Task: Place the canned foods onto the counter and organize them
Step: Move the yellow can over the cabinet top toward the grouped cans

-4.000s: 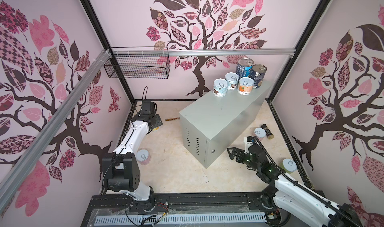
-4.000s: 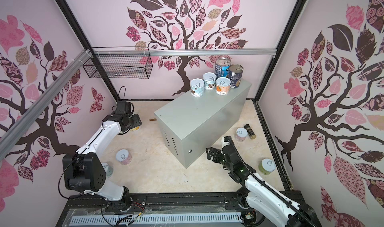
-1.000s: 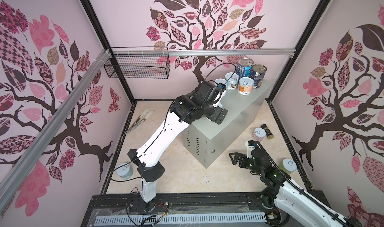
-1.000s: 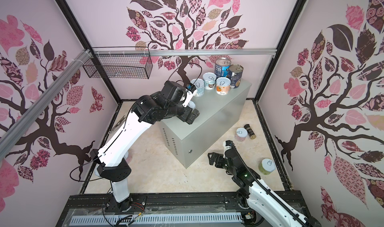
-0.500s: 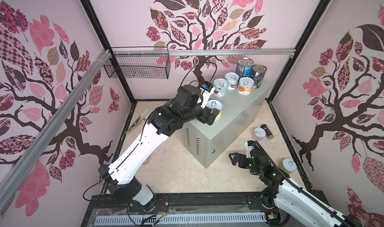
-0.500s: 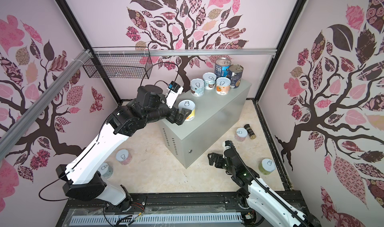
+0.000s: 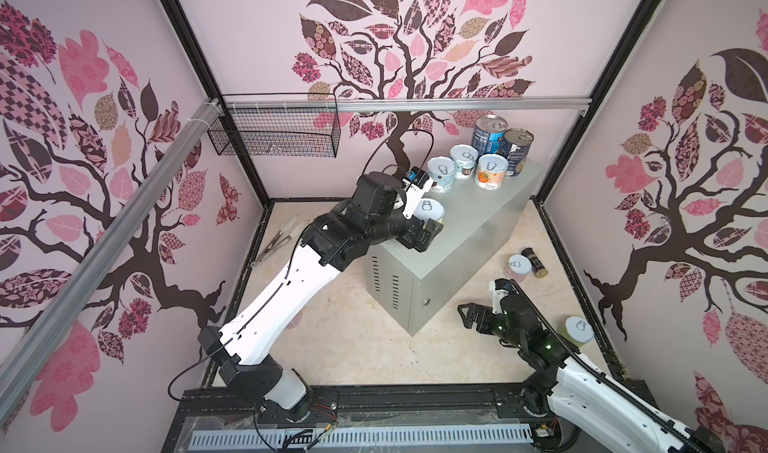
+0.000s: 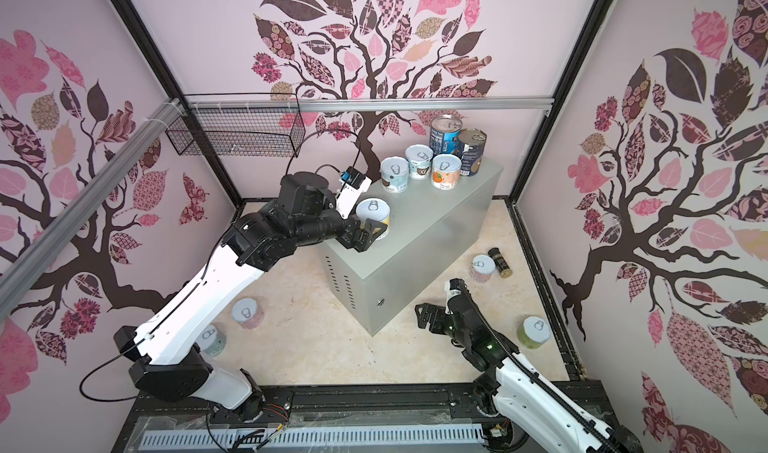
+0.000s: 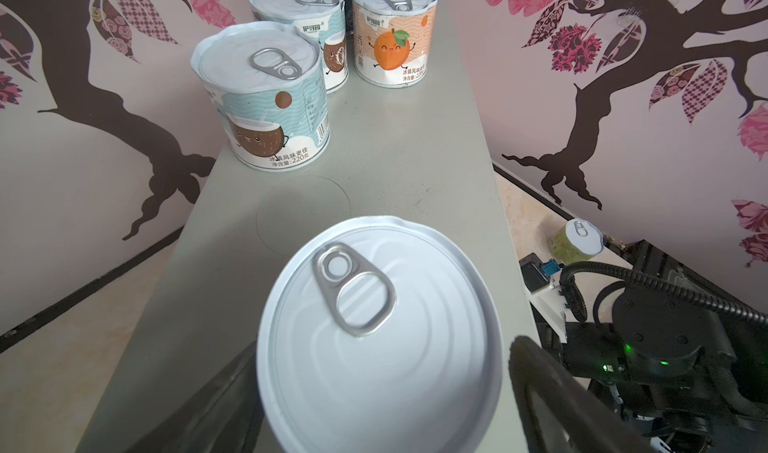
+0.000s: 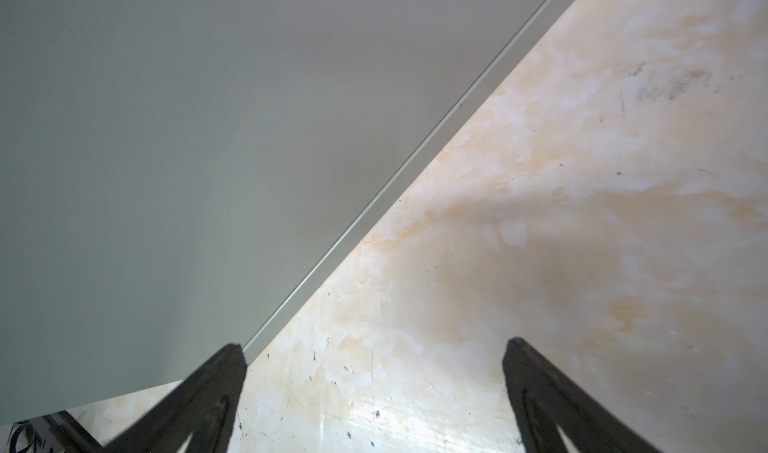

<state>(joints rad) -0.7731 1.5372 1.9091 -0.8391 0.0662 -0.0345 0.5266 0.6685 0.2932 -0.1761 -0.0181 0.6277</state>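
While the left jaws stand apart around the yellow-labelled can [image 9: 376,347], a sliver of gap showing beside one finger [image 9: 540,372], that can stands upright near the near end of the grey surface [image 7: 482,222], well apart from five cans [image 7: 490,168] grouped at its far end. A finger snagging it on withdrawal could tip it over the edge. Right jaws gape, empty, low over the floor [image 10: 540,181].

Both top views are looking steeply down from high above my base, sharing the whole counter [image 7: 469,239]. My left wrist camera is peering closely at a can [image 9: 374,326]; my right is skimming the floor [image 10: 540,181] beside that counter.
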